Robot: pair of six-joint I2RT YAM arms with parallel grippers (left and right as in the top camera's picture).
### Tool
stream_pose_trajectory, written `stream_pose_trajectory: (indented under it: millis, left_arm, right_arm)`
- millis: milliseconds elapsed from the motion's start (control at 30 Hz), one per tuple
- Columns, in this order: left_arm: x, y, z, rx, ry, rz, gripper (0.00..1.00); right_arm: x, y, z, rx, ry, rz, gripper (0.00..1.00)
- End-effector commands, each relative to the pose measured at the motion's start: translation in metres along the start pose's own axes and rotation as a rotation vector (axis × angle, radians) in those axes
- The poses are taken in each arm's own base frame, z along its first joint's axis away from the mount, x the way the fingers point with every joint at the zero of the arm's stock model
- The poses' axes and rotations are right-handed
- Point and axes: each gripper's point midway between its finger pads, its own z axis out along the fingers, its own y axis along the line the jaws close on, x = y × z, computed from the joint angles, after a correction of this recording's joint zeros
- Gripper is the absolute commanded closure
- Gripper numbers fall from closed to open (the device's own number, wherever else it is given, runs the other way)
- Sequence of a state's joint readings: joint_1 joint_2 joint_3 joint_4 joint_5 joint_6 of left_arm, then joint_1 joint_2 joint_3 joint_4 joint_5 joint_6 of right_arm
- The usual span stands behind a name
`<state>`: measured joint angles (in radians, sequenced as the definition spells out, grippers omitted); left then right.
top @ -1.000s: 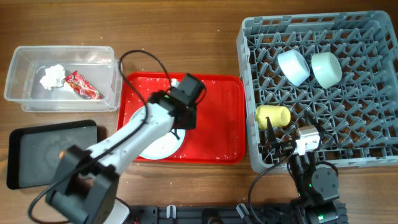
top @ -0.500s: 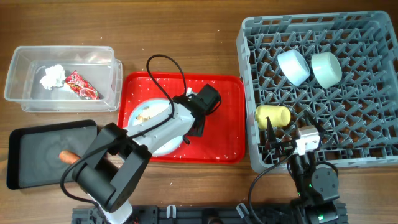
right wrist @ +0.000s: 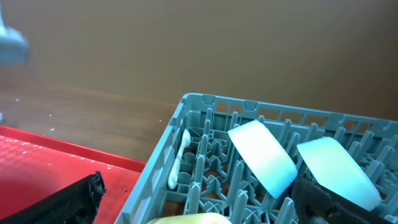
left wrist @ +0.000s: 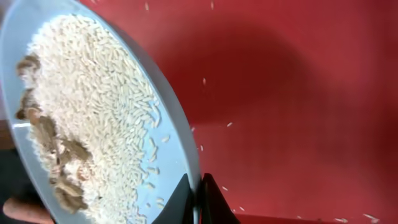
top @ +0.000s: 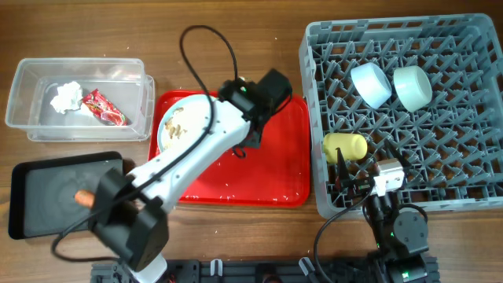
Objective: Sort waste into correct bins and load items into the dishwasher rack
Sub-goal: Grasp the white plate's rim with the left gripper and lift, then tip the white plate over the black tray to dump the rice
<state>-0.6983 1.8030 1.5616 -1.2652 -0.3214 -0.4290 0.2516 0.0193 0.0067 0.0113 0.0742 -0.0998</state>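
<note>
Your left end effector (left wrist: 196, 200) is clenched on the rim of the round light-blue plate (top: 182, 122) of beige scraps (left wrist: 93, 124), held over the flat red serving tray (top: 275, 169)'s far-left corner. The shallow black rectangular tray (top: 47, 177) lies off its near-left corner.

Table (top: 236, 47) is warm brown wood grain. Serving tray (top: 275, 173) is bright red, speckled with pale crumbs. Plate (top: 174, 126) is light blue, and on it the rice (left wrist: 93, 112) is off-white and the scraps (left wrist: 43, 134) are brown. Grey rack (top: 471, 181), yellow cup (top: 346, 145), light-blue bowl (top: 369, 84), pale-green bowl (top: 412, 86). Clear tub (top: 23, 118), white tissue (top: 66, 96), shiny red wrapper (top: 104, 108), black tray (top: 39, 212), orange carrot (top: 81, 197).
</note>
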Motion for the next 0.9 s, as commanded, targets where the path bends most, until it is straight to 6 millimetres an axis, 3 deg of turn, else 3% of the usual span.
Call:
stream_pose_trajectory:
  millis: [0,167,300,533,700,867]
  left_arm:
    - [-0.006,0.030,-0.032,-0.008,-0.069,-0.119,0.96]
    - [0.023,0.083,-0.045,-0.060,0.027,-0.320,0.96]
    - [0.040,0.119,-0.045,-0.027,0.131,-0.456,0.96]
    - [0.065,0.186,-0.012,-0.036,0.275,-0.639,0.96]
    - [0.077,0.219,0.017,0.131,0.301,-0.770,0.96]
    - [0.076,0.254,0.018,0.365,0.144,-0.934,0.96]
  right_arm:
    - [-0.001,0.002,0.000,-0.011,-0.007,-0.005,0.00]
    - [-0.001,0.002,0.000,-0.011,-0.008,-0.005,0.00]
    - [-0.001,0.002,0.000,-0.011,-0.007,-0.005,0.00]
    - [-0.001,0.002,0.000,-0.011,-0.007,-0.005,0.00]
    - [-0.001,0.002,0.000,-0.011,-0.007,-0.005,0.00]
    - [-0.001,0.001,0.000,-0.011,-0.007,-0.005,0.00]
